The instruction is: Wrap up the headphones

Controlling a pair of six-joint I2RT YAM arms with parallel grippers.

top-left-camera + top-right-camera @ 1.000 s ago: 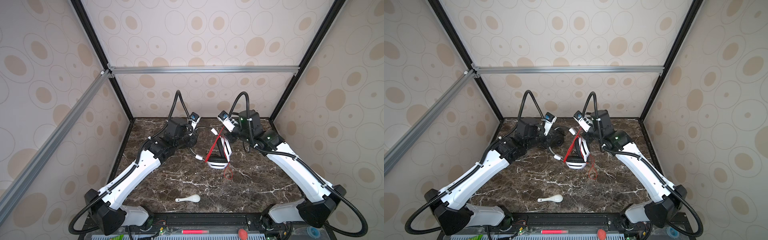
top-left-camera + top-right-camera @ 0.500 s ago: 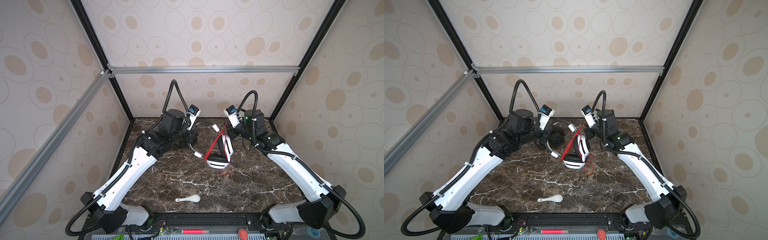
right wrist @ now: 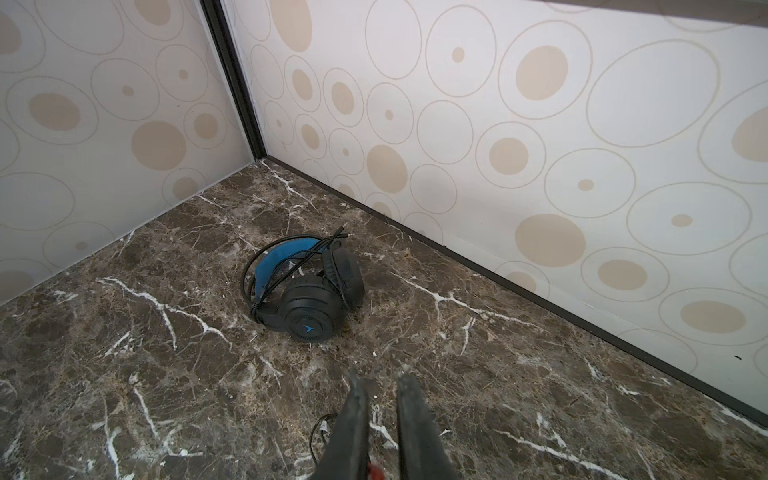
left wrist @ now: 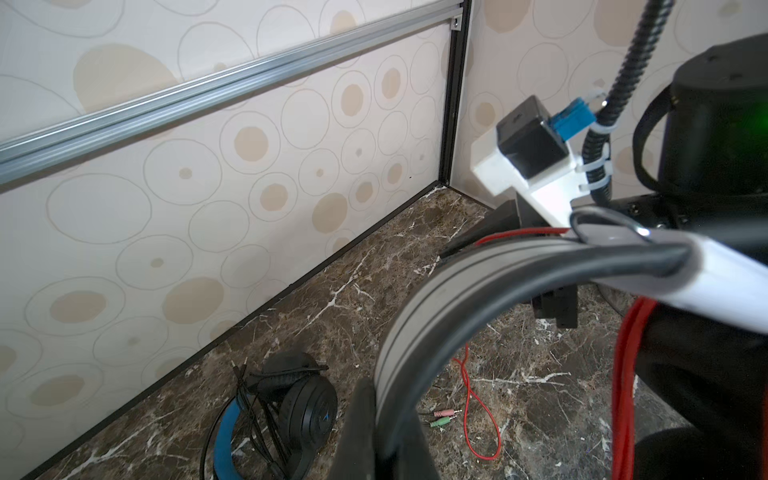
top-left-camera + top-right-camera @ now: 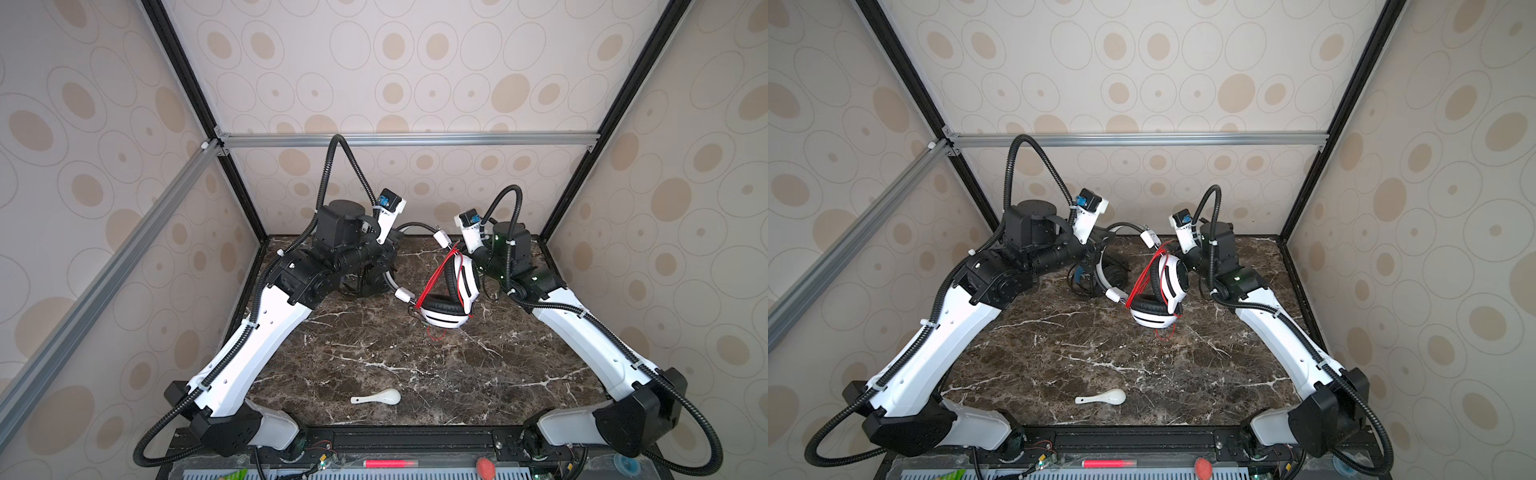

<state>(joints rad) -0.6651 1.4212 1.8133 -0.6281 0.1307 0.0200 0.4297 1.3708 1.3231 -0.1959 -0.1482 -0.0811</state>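
Observation:
The white headphones with black earpads hang tilted over the back of the table, earcups low. My left gripper is shut on their grey headband; in a top view it sits at the band's middle. Red cord runs in taut strands from the band's slider down to the lower earcup. A loose loop lies on the marble by the pink and green plugs. My right gripper is beside the upper earcup, slightly open, tips empty, a bit of red low between its fingers. The black headphones with blue band lie wrapped at the back left.
A small white spoon lies near the table's front edge. Patterned walls close the back and both sides. A black frame post stands in the back left corner. The marble table is bare in its middle.
My left arm has risen and swung back, lifting the white headphones' band. My right gripper's jaws have parted slightly. Less loose red cord trails on the marble.

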